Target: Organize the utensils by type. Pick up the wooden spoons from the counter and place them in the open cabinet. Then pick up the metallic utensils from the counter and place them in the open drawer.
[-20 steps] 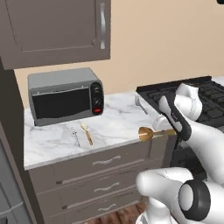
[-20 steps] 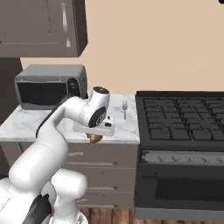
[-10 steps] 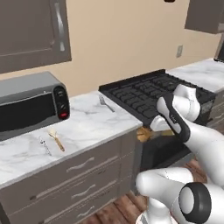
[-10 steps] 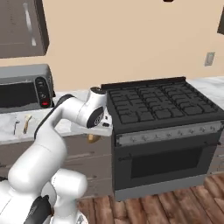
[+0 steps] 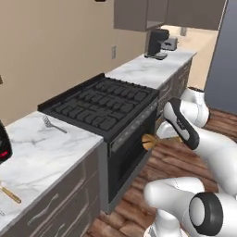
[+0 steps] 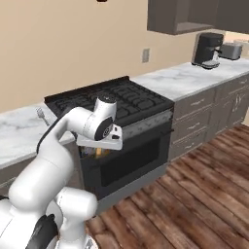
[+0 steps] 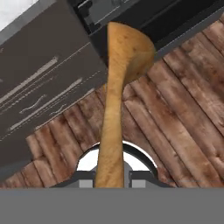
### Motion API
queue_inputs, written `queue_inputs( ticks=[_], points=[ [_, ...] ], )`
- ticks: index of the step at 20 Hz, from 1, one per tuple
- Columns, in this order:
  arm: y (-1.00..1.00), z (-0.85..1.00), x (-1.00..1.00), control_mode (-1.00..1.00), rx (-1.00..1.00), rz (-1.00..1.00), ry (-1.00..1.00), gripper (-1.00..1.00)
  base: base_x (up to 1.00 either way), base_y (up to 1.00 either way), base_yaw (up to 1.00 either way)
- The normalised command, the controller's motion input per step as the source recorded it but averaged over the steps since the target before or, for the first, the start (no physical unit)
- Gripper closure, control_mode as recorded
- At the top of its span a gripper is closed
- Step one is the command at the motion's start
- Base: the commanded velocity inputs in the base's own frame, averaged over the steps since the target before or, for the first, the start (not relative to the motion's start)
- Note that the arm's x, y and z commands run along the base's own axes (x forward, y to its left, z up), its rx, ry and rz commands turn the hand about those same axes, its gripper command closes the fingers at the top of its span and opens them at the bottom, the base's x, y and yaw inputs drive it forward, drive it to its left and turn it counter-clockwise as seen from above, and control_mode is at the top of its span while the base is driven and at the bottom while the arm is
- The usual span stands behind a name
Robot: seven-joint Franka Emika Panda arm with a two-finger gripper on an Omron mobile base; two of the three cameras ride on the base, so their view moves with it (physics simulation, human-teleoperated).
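Wooden spoon (image 7: pixel 114 100), orange-brown with a rounded bowl, sits clamped by its handle between the two dark fingers of the gripper (image 7: pixel 112 178), jaws closed narrowly on it, bowl pointing away over the wood-plank floor (image 7: pixel 175 109). Far to the gripper's left on the white marble worktop (image 5: pixel 41 148) lie another orange-brown wooden handle (image 5: pixel 10 195) at the edge and a small silvery metal fork (image 5: pixel 53 124). Just beside the gripper stands the black gas stove (image 5: pixel 104 104), its oven front behind the spoon's bowl (image 5: pixel 149 141). Farther right, a dark coffee machine (image 6: pixel 206 50) stands on more worktop.
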Motion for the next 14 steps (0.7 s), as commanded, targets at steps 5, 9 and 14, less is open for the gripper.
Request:
queue_inputs(
  ticks=[5,9,14],
  points=[
    [0.0,0.0,0.0,1.0,0.0,0.0,0.0,1.0,0.09,-0.01,-0.6],
    [0.0,0.0,0.0,1.0,0.0,0.0,0.0,1.0,0.53,-0.23,-0.43],
    [0.0,0.0,0.0,1.0,0.0,0.0,0.0,1.0,0.83,-0.32,-0.21]
  ],
)
